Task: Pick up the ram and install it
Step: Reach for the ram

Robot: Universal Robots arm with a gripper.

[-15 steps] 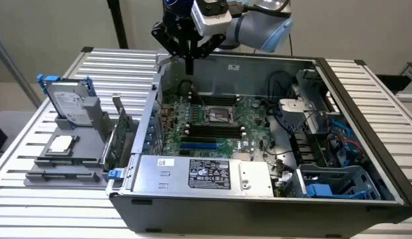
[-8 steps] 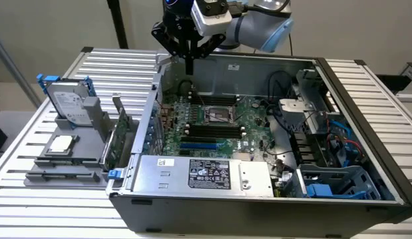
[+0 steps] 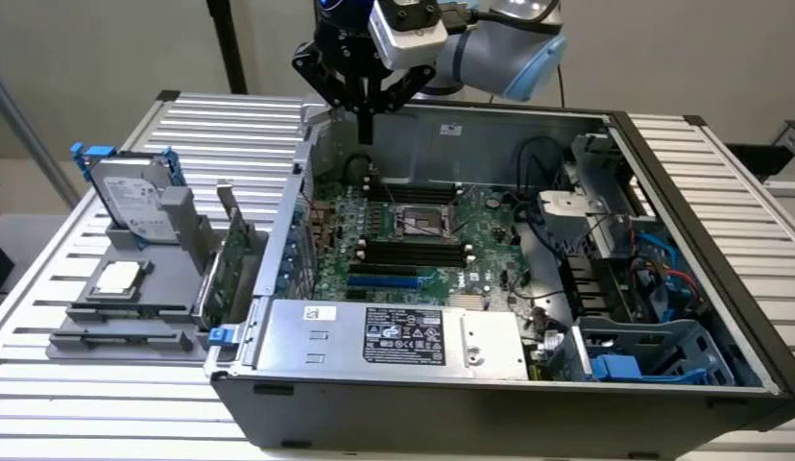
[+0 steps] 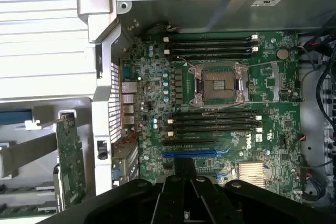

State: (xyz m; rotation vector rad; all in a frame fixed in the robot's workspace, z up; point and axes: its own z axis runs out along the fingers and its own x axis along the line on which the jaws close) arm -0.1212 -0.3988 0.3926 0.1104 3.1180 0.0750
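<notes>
A robot arm hangs over the far rear corner of an open computer case [image 3: 500, 403] that lies on a slatted metal table [image 3: 103, 423]. Its end effector [image 3: 367, 134] points straight down above the green motherboard [image 3: 372, 206], fingers clenched together with nothing visible between them. The ram [image 4: 23, 192] seems to be a thin green strip seen edge-on, resting in the grey holder [image 3: 78, 341] outside the case. It sits beyond the upright green expansion card [image 4: 68, 156], well apart from the end effector.
</notes>
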